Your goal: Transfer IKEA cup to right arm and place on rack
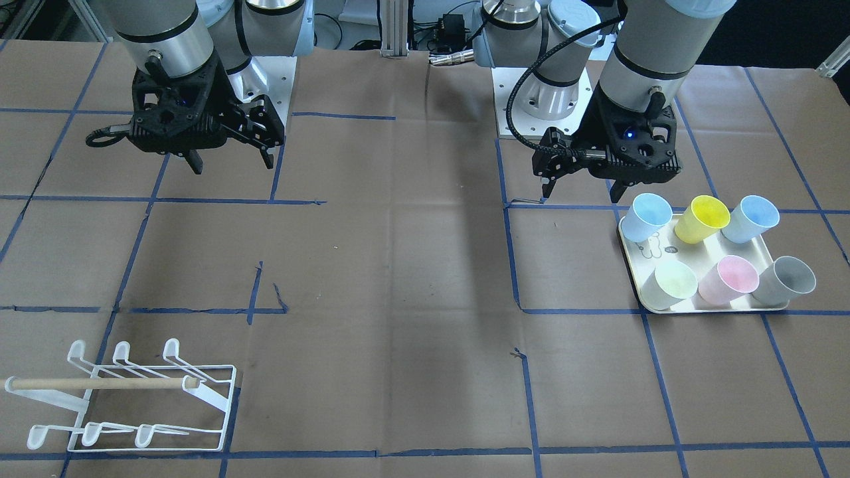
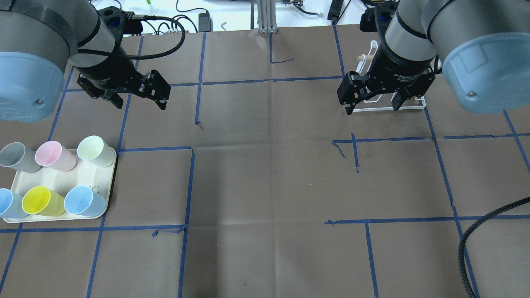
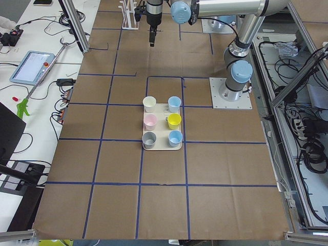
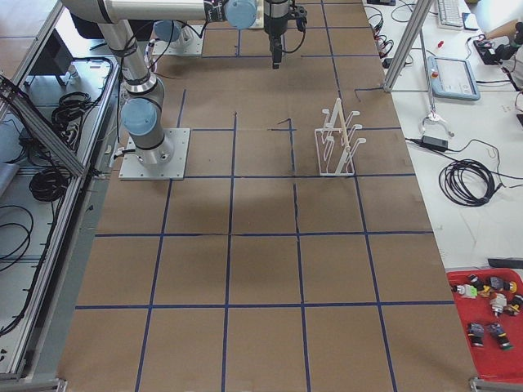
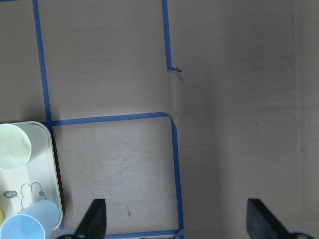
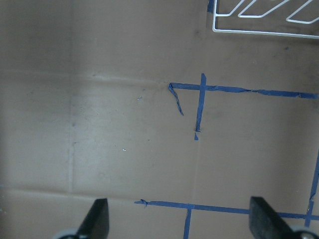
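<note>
Smooth pastel tapered cups (image 1: pixel 729 279) are set on cream tray (image 1: pixel 717 309); white wire rack (image 1: pixel 126 383) is stood well apart.
Black left gripper (image 2: pixel 140 103) and right gripper (image 2: pixel 373 108) are held wide.

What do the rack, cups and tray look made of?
Rack: white coated metal wire, probably; thin bent rods. Its bar: pale bare wood, seemingly. Cups: matte pastel plastic, likely. Tray: cream plastic or melamine, smooth, printed drawing.

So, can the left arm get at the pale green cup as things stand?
Probably yes: the left claw hangs open beside the tray, and the pale green cup stands upright at the edge facing it, nothing over it.
</note>
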Available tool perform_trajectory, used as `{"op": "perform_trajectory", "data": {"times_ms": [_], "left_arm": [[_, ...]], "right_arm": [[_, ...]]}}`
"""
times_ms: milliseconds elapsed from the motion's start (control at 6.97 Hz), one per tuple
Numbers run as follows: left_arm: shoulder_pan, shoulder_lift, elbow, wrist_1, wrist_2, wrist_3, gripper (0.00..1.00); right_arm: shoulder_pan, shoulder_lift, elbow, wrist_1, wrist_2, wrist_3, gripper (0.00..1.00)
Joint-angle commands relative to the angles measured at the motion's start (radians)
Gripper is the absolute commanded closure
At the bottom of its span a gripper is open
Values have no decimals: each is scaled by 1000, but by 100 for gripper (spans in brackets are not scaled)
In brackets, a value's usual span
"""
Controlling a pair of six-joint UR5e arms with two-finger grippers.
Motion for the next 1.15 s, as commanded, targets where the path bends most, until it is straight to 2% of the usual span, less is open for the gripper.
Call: {"op": "perform_trajectory", "data": {"times_ms": [0,287,861,1004], "left_arm": [[5,1,-6,0,1,2,0],[51,-2,-8,5,7,46,0],[379,-22,-16,9,1,320,0],[428,-27,-23,12,4,420,0]], "right_arm": [[0,0,0,-1,0,-1,0],[0,2,0,-1,0,-3,0],[0,3,3,-17,3,-1,0],[0,12,8,-66,5,-1,0]]}}
